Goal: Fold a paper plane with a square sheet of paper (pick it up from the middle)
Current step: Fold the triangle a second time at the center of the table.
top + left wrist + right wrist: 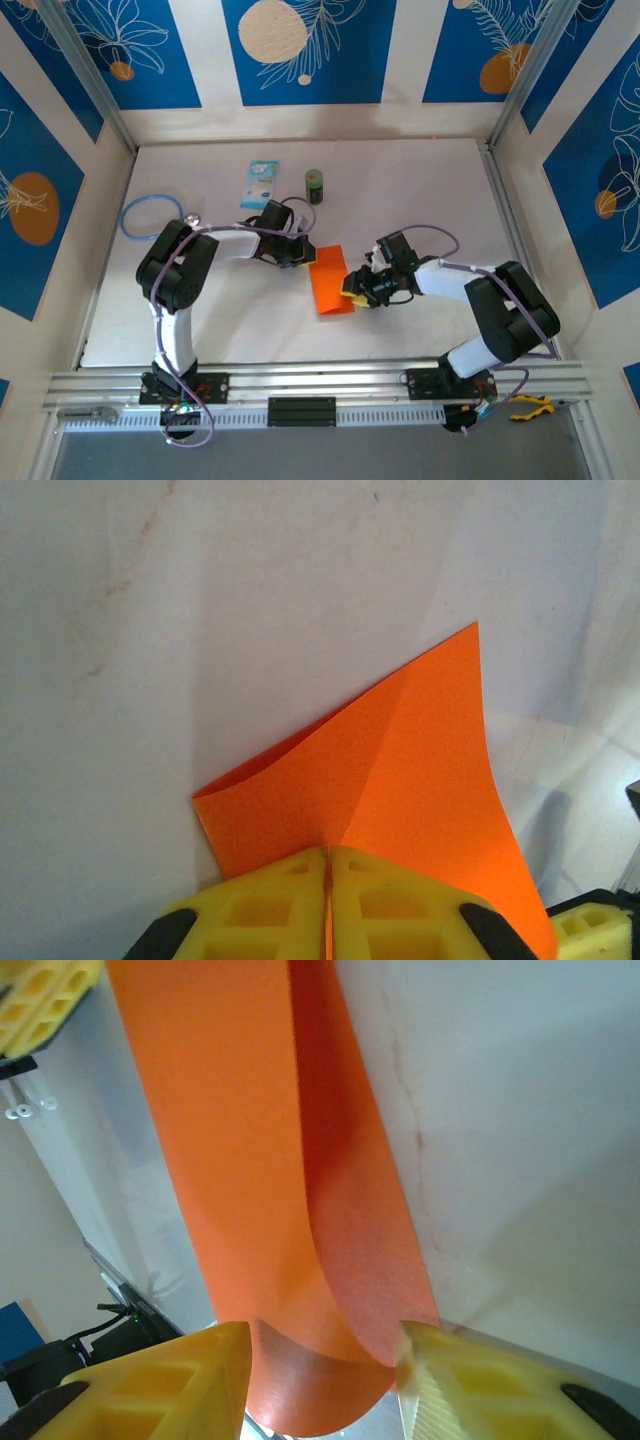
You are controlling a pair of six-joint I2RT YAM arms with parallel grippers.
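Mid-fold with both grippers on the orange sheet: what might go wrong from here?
The left gripper is shut on one edge of the thin bright orange square sheet of paper; any pull might tear or slip it. The paper curls loosely between the right gripper's parted fingers, so closing now may crease it off-line.

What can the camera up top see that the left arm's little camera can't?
Top camera alone: both arms in full, a light-blue packet, a small green can and a blue cable loop on the table.

Left wrist camera alone: close up, the left gripper has its yellow fingers pressed together on the paper's edge, and the sheet curls up off the table.

Both: the orange sheet of paper, the right gripper at the paper's right side and the white table.
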